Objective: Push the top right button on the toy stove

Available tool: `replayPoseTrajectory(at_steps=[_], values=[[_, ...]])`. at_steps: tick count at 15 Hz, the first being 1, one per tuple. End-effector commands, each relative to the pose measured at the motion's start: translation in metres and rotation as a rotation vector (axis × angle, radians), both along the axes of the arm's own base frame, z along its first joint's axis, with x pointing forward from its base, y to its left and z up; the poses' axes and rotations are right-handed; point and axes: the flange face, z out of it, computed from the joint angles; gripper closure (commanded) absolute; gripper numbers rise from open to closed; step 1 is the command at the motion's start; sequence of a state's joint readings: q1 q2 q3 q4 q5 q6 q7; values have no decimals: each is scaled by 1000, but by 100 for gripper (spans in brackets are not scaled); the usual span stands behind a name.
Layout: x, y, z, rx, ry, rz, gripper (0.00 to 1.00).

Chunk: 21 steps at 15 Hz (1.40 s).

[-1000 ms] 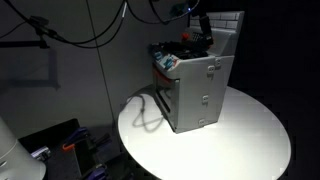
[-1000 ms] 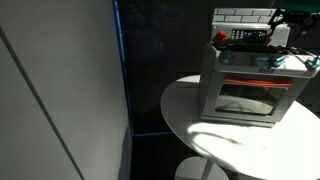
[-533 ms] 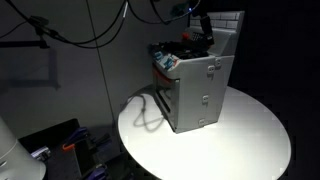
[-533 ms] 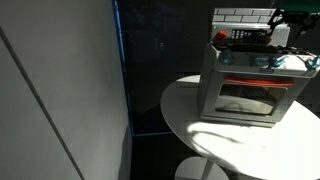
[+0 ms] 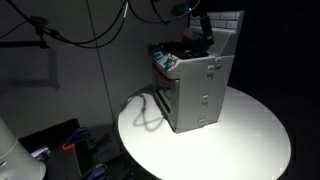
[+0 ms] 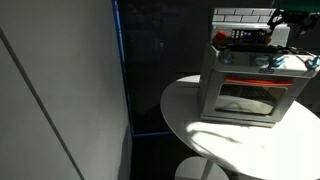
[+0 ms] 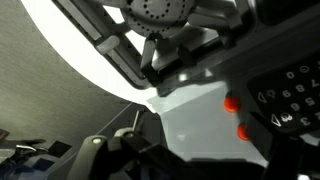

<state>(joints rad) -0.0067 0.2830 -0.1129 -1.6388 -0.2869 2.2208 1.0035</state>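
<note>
Wrist view: the grey boxy toy stove (image 7: 195, 120) fills the upper and right part of the frame, with two small red buttons (image 7: 232, 102) close by and nothing visibly pressing them. In an exterior view the stove stands on the round white worktop (image 5: 250, 135), with the black pincer (image 5: 203, 30) low over its cooktop; how far the pincer is open cannot be told. In an exterior view (image 6: 283, 30) it hovers near the stove's back corner, so the push looks imminent but not yet done.

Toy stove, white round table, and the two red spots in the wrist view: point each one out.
toy stove (image 6: 247, 98), in an exterior view, on the front door window.
white round table (image 5: 250, 138), in an exterior view, on bare tabletop.
red spots (image 7: 232, 102), wrist view, on the upper spot.
</note>
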Motion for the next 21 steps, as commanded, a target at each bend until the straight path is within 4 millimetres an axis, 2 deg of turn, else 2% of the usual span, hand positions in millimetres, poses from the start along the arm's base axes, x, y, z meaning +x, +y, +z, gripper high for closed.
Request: replayPoseTrajectory(at_steps=[1, 10, 16, 21], values=[[-10, 9, 15, 19, 49, -35, 0], [-58, 24, 56, 156, 206, -12, 0], [-80, 28, 83, 290, 218, 206, 0], [-101, 31, 96, 374, 297, 354, 0]])
